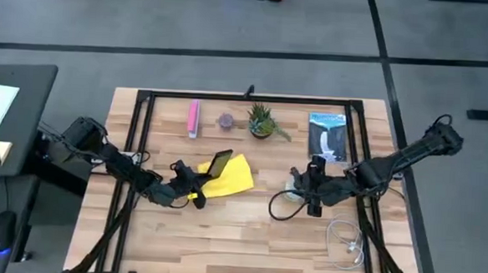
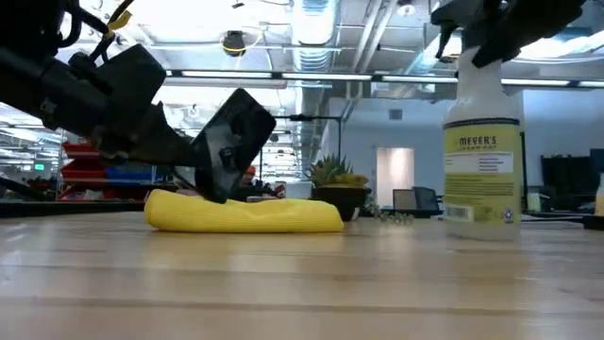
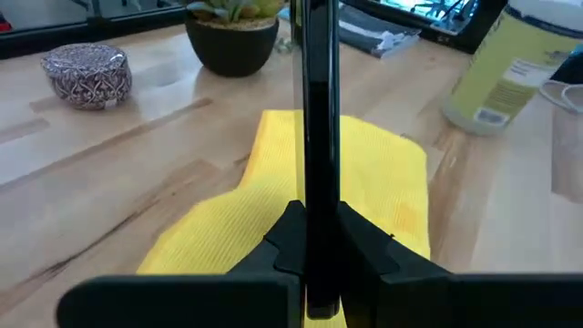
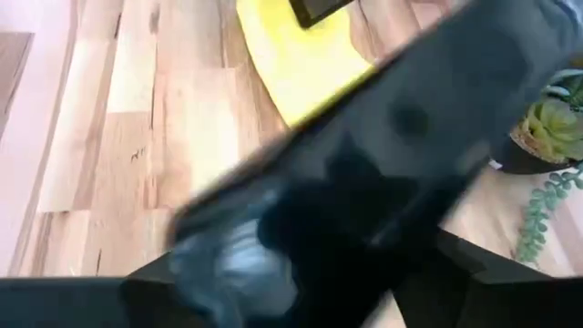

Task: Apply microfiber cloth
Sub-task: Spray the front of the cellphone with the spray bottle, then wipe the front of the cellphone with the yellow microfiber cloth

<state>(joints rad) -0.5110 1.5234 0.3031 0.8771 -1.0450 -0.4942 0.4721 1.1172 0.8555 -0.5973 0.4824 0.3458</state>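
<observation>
The left gripper [image 1: 189, 186] pinches a flat black phone [image 3: 316, 137] edge-on, its lower edge over the bright yellow soft microfiber cloth [image 1: 228, 177] lying crumpled mid-table. The right gripper [image 1: 312, 194] holds a pale spray bottle [image 2: 482, 156] upright (well apart). The cloth looks limp and light, likely to bunch and slide; best taken at a free corner.

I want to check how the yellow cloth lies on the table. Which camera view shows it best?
The high view: the microfiber cloth shows whole from above, with the phone held by the left gripper over it. The low view shows only its edge; the left wrist view and the right wrist view show parts.
</observation>
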